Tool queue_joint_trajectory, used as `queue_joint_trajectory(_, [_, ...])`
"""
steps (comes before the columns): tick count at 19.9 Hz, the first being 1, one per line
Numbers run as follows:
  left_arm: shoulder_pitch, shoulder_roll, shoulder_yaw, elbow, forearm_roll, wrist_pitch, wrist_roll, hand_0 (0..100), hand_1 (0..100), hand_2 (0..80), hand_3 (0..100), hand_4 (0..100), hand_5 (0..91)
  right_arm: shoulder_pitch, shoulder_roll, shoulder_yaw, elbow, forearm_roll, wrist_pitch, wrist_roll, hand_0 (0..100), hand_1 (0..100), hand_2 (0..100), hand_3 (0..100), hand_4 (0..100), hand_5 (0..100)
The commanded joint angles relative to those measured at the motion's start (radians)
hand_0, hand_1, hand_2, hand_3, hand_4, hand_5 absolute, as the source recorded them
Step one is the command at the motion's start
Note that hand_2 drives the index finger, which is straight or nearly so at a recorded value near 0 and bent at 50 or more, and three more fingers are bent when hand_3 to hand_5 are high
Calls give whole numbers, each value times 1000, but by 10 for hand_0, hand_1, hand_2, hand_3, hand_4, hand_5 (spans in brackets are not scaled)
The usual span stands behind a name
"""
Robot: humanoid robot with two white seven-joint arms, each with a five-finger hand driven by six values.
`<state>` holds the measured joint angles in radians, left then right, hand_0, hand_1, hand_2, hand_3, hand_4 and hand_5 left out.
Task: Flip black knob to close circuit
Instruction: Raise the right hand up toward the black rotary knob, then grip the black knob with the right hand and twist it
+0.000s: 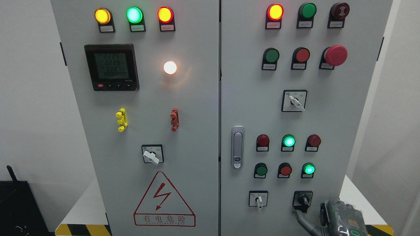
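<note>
The black knob [303, 199] sits on a black plate at the lower right of the grey cabinet's right door [328, 114], its handle pointing roughly straight down. My right hand [341, 218] comes up from the bottom right edge, just below and right of the knob. One dark finger [300, 219] stretches up-left and ends just under the knob plate; whether it touches is unclear. The hand holds nothing. The left hand is out of view.
A white selector switch [259, 200] sits left of the knob, with lit green lamps [308, 169] and red buttons above it. A door latch [237, 147] is on the right door's left edge. The left door [137, 114] carries a meter, lamps and a warning triangle.
</note>
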<state>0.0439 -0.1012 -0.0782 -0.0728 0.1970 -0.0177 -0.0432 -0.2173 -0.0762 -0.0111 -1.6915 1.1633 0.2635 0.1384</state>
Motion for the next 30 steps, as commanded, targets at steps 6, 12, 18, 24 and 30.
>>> queue_joint_trajectory(6, [1, 0, 0, -1, 1, -1, 0, 120, 556, 0, 0, 0, 0, -10, 0, -12, 16, -5, 0, 4, 0, 127, 927, 1000, 892, 900])
queue_joint_trajectory(12, [-1, 0, 0, 1, 1, -1, 0, 120, 556, 0, 0, 0, 0, -7, -5, -52, 21, -13, -4, 12, 0, 127, 927, 1000, 892, 900])
queue_joint_trajectory(18, [1, 0, 0, 1, 1, -1, 0, 120, 556, 0, 0, 0, 0, -10, -5, -62, 23, -14, -4, 12, 0, 124, 927, 1000, 892, 901])
queue_joint_trajectory(24, [1, 0, 0, -1, 1, -1, 0, 120, 556, 0, 0, 0, 0, -11, -4, -64, 24, -16, 2, 12, 0, 124, 927, 1000, 892, 901])
queue_joint_trajectory(30, [-1, 0, 0, -1, 1, -1, 0, 120, 556, 0, 0, 0, 0, -13, -4, -70, 33, -16, 2, 12, 0, 120, 927, 1000, 893, 901])
